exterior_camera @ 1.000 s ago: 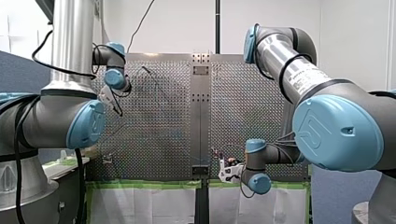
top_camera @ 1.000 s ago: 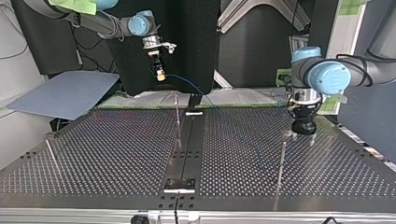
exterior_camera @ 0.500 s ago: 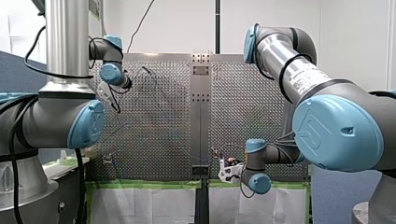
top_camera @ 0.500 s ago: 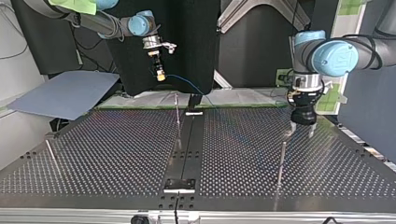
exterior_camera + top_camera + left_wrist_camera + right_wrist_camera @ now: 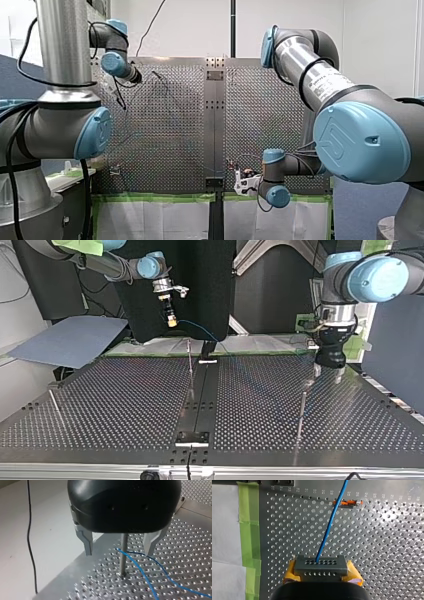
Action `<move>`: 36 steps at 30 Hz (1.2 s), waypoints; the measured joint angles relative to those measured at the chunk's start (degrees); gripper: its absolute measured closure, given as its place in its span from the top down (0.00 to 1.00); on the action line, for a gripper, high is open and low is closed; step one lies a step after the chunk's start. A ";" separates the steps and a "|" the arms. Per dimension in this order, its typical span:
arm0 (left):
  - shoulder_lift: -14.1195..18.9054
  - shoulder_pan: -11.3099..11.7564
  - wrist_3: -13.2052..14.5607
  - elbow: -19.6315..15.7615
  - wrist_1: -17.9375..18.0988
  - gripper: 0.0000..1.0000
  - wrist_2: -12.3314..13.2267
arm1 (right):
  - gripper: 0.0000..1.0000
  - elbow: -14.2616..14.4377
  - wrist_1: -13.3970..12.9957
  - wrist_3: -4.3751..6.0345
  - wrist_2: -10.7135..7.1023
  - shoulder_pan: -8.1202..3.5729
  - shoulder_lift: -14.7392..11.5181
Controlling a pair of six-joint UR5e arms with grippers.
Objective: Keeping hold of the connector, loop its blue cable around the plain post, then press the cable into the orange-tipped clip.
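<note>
My right gripper point(image 5: 321, 573), near the worktop's point(image 5: 387, 555) taped edge, pinches the connector point(image 5: 321, 567). Its blue cable point(image 5: 329, 527) bends around the plain post point(image 5: 122, 555); seating in the orange-tipped clip point(image 5: 347, 503) looks outstanding. My left gripper point(image 5: 118, 553), spread astride the post, has lifted since a second ago.

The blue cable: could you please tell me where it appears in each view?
Front view: too thin to make out.
Top view: the blue cable hangs from my right gripper.
Left wrist view: by the post, under my open left gripper.
Right wrist view: from the connector toward the orange-tipped clip.
Shared landmark: the perforated table.
</note>
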 joint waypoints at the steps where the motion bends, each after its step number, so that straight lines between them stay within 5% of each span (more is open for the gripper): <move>1: 0.56 -0.01 0.54 0.25 -0.58 1.00 -0.48 | 0.00 0.00 0.02 0.00 0.00 -0.02 0.00; 13: 5.21 -0.47 6.86 6.07 -6.90 1.00 -6.37 | 0.00 -0.52 1.16 0.63 0.00 -0.35 0.03; 26: 0.74 -5.22 14.12 13.33 -14.15 1.00 -5.89 | 0.00 -2.09 4.28 1.11 0.34 -0.46 -0.01; 36: -3.38 -11.11 20.09 19.29 -20.11 1.00 -10.83 | 0.00 -2.17 4.63 1.23 0.35 -0.10 0.03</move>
